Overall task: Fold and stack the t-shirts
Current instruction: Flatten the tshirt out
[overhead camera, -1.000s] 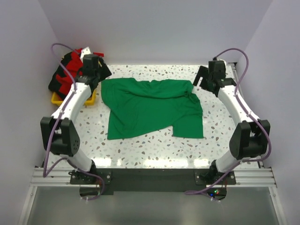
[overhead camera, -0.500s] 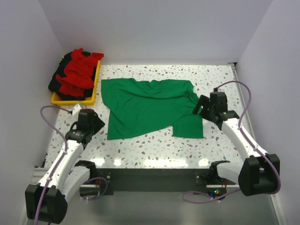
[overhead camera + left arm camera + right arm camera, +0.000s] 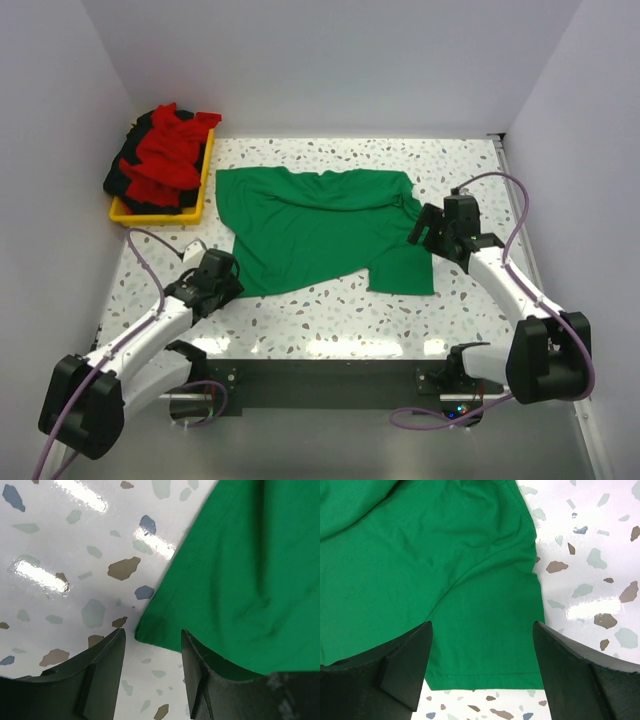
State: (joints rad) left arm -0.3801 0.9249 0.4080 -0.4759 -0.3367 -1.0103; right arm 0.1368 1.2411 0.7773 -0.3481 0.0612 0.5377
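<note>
A green t-shirt [image 3: 325, 232] lies spread and rumpled on the speckled table [image 3: 330, 310]. My left gripper [image 3: 228, 283] is open just off the shirt's near left corner; in the left wrist view that corner [image 3: 150, 632] sits between the two fingers of the gripper [image 3: 151, 655]. My right gripper [image 3: 424, 228] is open at the shirt's right side, over a sleeve. In the right wrist view the sleeve hem [image 3: 485, 680] lies between the wide-spread fingers of the gripper [image 3: 482, 650]. Both grippers hold nothing.
A yellow bin [image 3: 125, 212] at the far left corner holds a heap of red and black shirts [image 3: 160, 155]. White walls close in the table on three sides. A black base rail [image 3: 320, 375] runs along the near edge.
My left gripper has moved down and toward the near edge, up to the shirt's near left corner. My right gripper has crept slightly toward the sleeve. The shirt has not moved.
</note>
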